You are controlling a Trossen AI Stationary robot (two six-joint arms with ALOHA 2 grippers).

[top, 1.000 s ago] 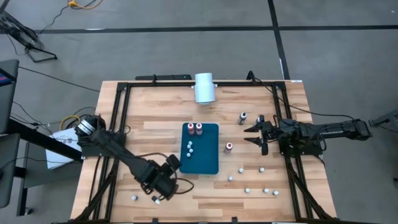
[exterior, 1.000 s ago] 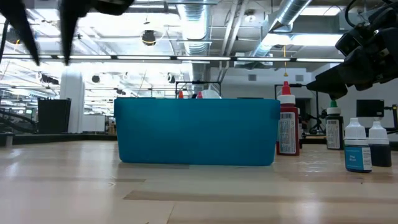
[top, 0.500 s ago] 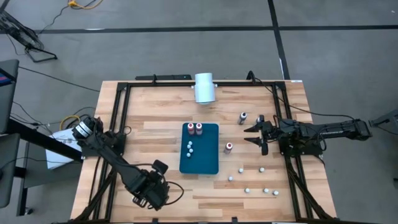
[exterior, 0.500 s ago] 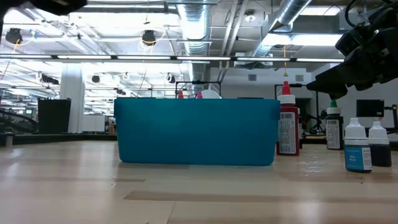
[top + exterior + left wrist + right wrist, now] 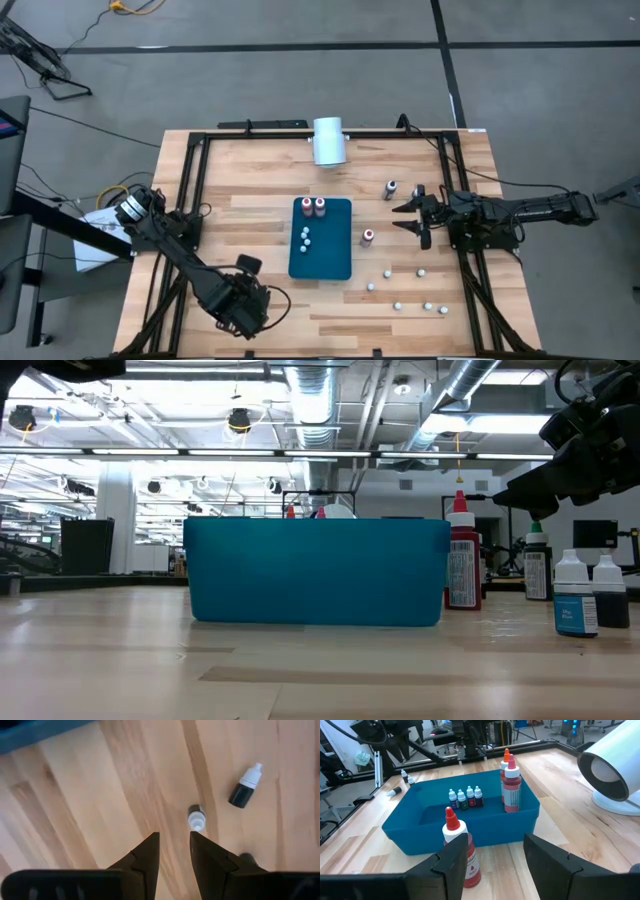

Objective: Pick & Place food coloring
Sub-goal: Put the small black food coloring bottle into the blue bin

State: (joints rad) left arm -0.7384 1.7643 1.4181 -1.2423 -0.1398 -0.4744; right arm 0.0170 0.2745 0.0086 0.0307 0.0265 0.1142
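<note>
The food coloring is spread about. Two red bottles (image 5: 313, 206) and several tiny ones (image 5: 305, 238) stand in the teal tray (image 5: 335, 262). One red bottle (image 5: 368, 237) and a dark one (image 5: 390, 189) stand on the table at the tray's right. Several whitish ones (image 5: 398, 306) sit near the right front corner. My left gripper (image 5: 174, 840) is open above the near-left table. A tiny upright bottle (image 5: 196, 817) stands just beyond its fingertips, and another (image 5: 245, 790) lies farther off. My right gripper (image 5: 410, 218) is open, right of the red bottle (image 5: 462, 851).
A large white cylinder (image 5: 329, 140) lies at the far edge, behind the tray. A black frame (image 5: 190, 190) runs along the table's sides. Bare wood lies between the tray and my left arm (image 5: 190, 265). In the low view the tray's wall (image 5: 315, 572) hides what stands inside it.
My left gripper has moved toward the table's near-left corner, away from the tray, and has left the low view. It now covers the two tiny bottles that showed there in the high view.
</note>
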